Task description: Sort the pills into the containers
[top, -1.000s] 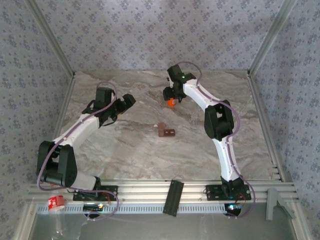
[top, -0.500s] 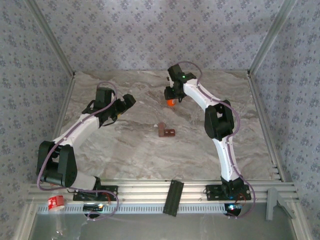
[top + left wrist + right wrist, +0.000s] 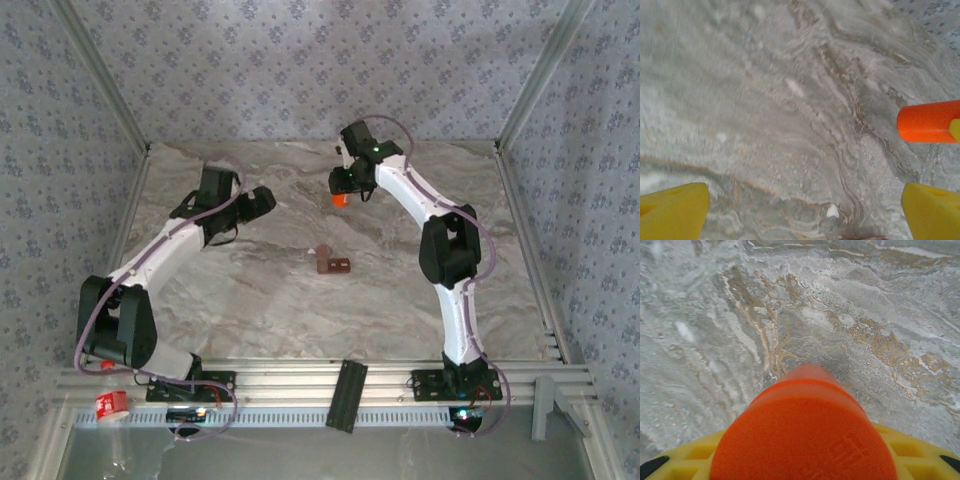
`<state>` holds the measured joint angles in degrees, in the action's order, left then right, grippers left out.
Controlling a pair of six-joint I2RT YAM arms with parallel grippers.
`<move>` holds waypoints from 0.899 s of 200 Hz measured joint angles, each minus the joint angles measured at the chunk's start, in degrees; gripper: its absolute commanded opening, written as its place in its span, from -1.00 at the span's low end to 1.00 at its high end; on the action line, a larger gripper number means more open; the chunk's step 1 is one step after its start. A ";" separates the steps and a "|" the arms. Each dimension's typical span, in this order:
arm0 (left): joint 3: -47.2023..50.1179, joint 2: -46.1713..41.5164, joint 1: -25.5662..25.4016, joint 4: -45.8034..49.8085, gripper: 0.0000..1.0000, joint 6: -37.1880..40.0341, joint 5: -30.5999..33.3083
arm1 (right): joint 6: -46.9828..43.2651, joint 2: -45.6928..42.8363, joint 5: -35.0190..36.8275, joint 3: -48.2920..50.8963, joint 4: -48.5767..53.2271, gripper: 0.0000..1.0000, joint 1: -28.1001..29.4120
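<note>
You have open grey-veined marble tabletop (image 3: 250,300) between the two arms. Mid-table stands the small dark reddish-brown compartment strip (image 3: 333,264), well apart from both. Ahead of your wide-spread left gripper (image 3: 262,200), the orange cylindrical plastic bottle (image 3: 927,121) blocks the right side.

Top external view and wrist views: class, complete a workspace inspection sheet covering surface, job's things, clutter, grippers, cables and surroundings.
Surface: marbled grey-tan table.
Job's things: brown containers mid-table; orange bottle; pale speck, possibly a pill, in the left wrist view.
Clutter: black bar, red-white item and grey bracket at the front rail.
Grippers: left gripper open above the table; right gripper shut on the orange bottle.
Cables: purple cables run along both arms.
Surroundings: patterned walls, aluminium frame.
</note>
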<state>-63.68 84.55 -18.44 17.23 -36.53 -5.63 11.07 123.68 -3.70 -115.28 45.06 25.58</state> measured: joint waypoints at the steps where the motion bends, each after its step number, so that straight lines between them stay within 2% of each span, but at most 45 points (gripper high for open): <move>1: -0.31 0.04 -0.13 0.07 0.94 0.37 0.22 | 0.02 -0.13 -0.04 0.07 0.02 -0.37 -0.02; 60: -4.66 3.54 -8.22 -2.05 0.89 18.95 4.13 | 0.02 -8.94 -3.02 3.72 1.14 -0.37 -2.97; 98: -3.06 5.57 -12.02 -9.33 0.89 28.26 3.72 | 0.00 -12.02 -5.66 3.72 4.17 -0.38 -4.52; 132: 1.97 5.51 -12.85 -20.46 0.89 33.24 -1.44 | 0.00 -14.97 -9.03 2.78 8.59 -0.38 -4.44; 180: 3.87 5.51 -12.87 -29.70 0.88 38.05 -11.17 | 0.07 -18.86 -12.44 -1.11 14.01 -0.37 -3.93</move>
<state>-59.81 90.06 -31.31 -12.47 1.52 -16.80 11.14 104.81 -16.14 -116.40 59.07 21.65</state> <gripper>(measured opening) 0.942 0.504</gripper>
